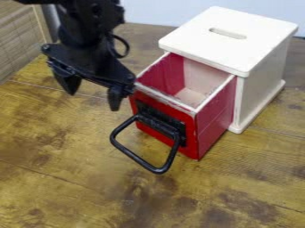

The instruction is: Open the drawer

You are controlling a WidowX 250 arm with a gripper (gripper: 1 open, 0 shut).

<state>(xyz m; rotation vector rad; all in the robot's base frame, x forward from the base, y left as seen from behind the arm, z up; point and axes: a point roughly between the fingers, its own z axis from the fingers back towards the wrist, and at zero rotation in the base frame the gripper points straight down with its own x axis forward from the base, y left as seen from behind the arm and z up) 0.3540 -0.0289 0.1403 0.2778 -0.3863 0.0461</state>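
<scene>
A wooden table (71, 169) with a worn, knotty grain fills the frame. On it, in the upper right, sits a cream wooden box (233, 40) with a slot in its top. The red drawer (181, 107) stands pulled out of this box toward the lower left, its pale wood interior open to view. A black bracket (159, 122) is fixed to its red front, and a large black loop handle (145, 147) hangs from it, the far end resting low near the tabletop at centre frame.

The black robot arm (86, 22) comes down from the upper left. Its gripper (91, 89) has its fingers spread wide apart, holding nothing; one fingertip (116, 101) sits just beside the drawer's left front corner, though whether it touches cannot be told. The drawer lies immediately right of the gripper, the handle below and right of it.
</scene>
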